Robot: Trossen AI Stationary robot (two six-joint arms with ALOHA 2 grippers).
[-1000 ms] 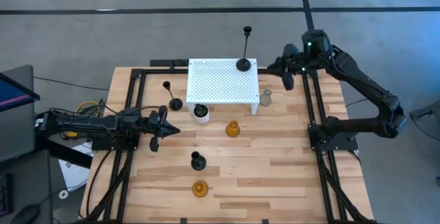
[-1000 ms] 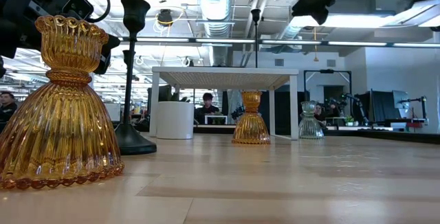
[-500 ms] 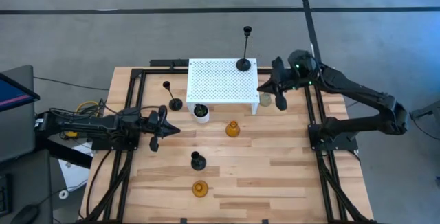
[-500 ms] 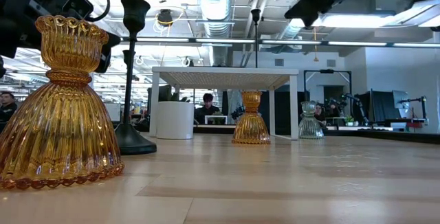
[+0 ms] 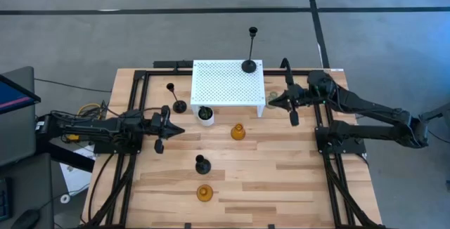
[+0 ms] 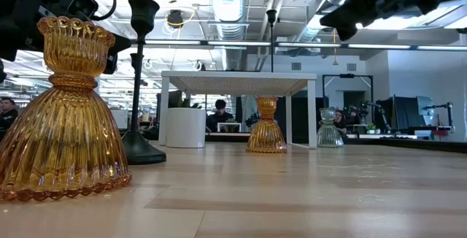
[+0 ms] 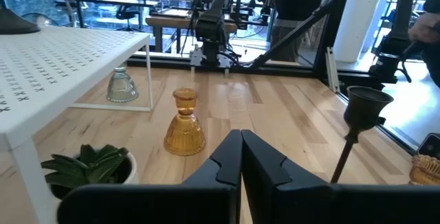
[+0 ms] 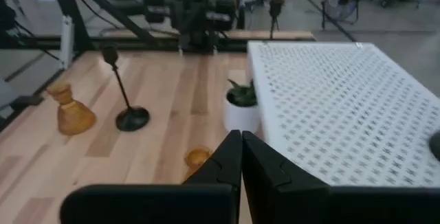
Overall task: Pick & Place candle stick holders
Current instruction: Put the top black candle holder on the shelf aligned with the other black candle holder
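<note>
Clear glass holder (image 5: 271, 101) standing on the surface (image 5: 281, 173) just beside the right leg of the white perforated stand (image 5: 226, 81), partly hidden in the high view by the right gripper (image 5: 290, 102) hovering just above and right of it. Fingers pressed together in the right wrist view, holding nothing. Probably the step in hand: drawing the right arm back to rest. To grasp the clear holder well: open the fingers first, then come down from the right side, away from the stand leg, and close low on the glass body, gently, since smooth glass may slip or tip.

Tall black holder (image 5: 249, 53) already on top of the stand at its far edge; best to keep the arm low, away from that thin stem. Amber holder (image 5: 238, 131) near the middle, small white pot (image 5: 204, 114) at the stand's near left, both apart from the approach. Open room to the right and near side of the surface. Left gripper (image 5: 163, 127) waiting at the left, fingers together, empty.
</note>
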